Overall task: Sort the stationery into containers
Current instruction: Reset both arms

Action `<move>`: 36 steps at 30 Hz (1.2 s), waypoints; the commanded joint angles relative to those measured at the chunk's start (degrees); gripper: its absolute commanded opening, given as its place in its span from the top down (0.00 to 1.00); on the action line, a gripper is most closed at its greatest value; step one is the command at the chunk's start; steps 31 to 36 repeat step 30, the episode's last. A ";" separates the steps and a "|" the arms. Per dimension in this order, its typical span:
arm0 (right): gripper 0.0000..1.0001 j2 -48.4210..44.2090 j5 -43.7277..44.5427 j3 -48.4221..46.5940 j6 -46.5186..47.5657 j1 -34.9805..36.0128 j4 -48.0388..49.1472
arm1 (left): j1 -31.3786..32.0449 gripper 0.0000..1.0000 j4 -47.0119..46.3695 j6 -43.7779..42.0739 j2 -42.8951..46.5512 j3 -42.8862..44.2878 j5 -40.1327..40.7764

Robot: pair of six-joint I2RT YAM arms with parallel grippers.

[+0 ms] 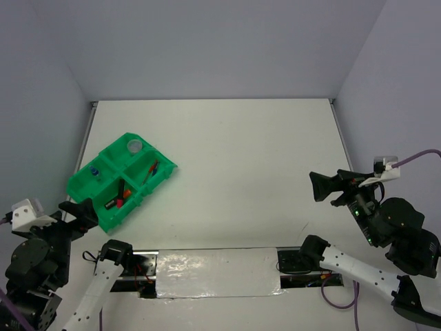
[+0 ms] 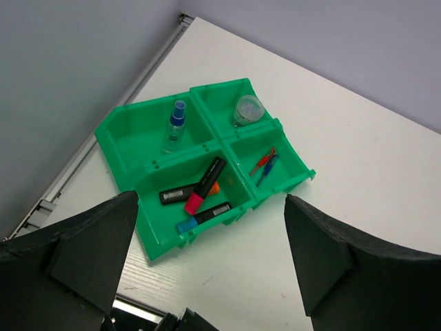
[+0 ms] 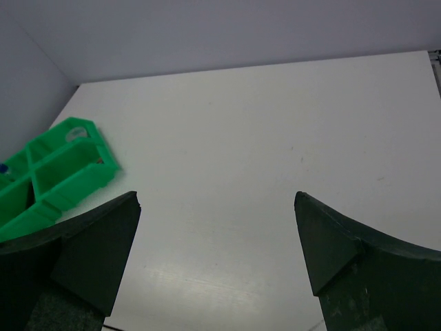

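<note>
The green tray (image 1: 114, 219) sits at the table's left, with all the stationery I can see lying inside it. Three black highlighters (image 2: 204, 185), with pink, blue and orange ends, fill the near compartment. A blue-capped clear bottle (image 2: 176, 126) lies in the left one, and a round clear tub (image 2: 248, 109) is in the far one. Red and blue pens (image 2: 264, 163) lie in the right one. My left gripper (image 1: 81, 212) (image 2: 210, 198) hovers open just short of the tray's near corner, holding nothing. My right gripper (image 1: 315, 187) (image 3: 216, 196) hangs open and empty at the right, far from the tray (image 3: 69, 186).
White tabletop (image 1: 241, 158) stretches between the tray and the right arm, enclosed by pale walls on three sides. A shiny strip (image 1: 217, 272) runs between the arm bases at the near edge. A metal rail (image 2: 103, 131) borders the table's left side close to the tray.
</note>
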State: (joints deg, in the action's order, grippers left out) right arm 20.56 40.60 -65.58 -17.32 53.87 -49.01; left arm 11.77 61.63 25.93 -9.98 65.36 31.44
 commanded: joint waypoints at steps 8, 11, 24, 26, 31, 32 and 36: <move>0.00 -5.88 1.85 -1.56 -2.62 0.36 -11.00 | 2.12 0.01 2.89 3.42 2.16 1.79 0.91; 0.00 -7.02 2.11 -1.83 -3.68 0.45 -12.51 | 2.29 0.01 2.71 3.51 2.42 1.17 0.81; 0.00 -8.16 2.38 -2.80 -4.21 0.36 -13.57 | 2.47 0.01 1.74 3.25 2.68 -0.15 0.02; 0.00 -8.16 2.38 -2.27 -4.21 0.36 -13.39 | 2.56 0.01 1.66 3.25 2.77 -0.24 0.02; 0.00 -8.16 2.29 -1.57 -4.04 0.36 -12.60 | 2.82 0.01 1.13 2.98 2.68 -0.41 -0.06; 0.00 -8.16 2.29 -1.57 -4.04 0.36 -12.60 | 2.82 0.01 1.13 2.98 2.68 -0.41 -0.06; 0.00 -8.16 2.29 -1.57 -4.04 0.36 -12.60 | 2.82 0.01 1.13 2.98 2.68 -0.41 -0.06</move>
